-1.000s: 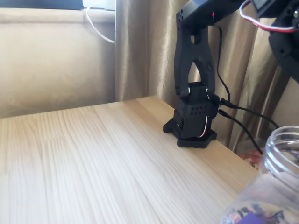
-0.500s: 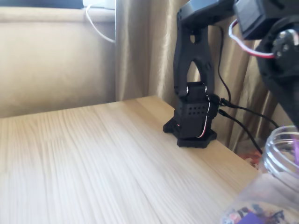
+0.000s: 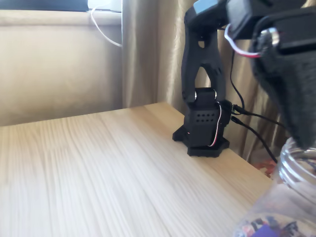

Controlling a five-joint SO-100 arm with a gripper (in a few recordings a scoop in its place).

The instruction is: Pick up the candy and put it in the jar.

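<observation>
The clear plastic jar (image 3: 292,174) stands at the bottom right of the fixed view, cut off by the frame edge. Colourful wrappers (image 3: 266,228) show through its lower wall. My black gripper (image 3: 302,138) hangs down from the upper right, large and blurred, with its tip right at the jar's ridged mouth. Its fingers merge into one dark shape, so I cannot tell whether they are open or shut. The candy is hidden; nothing purple shows at the gripper's tip.
The arm's black base (image 3: 201,132) stands at the back of the light wooden table (image 3: 98,168), with cables (image 3: 256,126) trailing off to the right. A beige curtain (image 3: 148,49) hangs behind. The table's right edge runs close to the jar.
The gripper has swung down and to the left, from above the frame's right corner to the jar's mouth. A purple streak seen at the jar's rim half a second ago no longer shows.
</observation>
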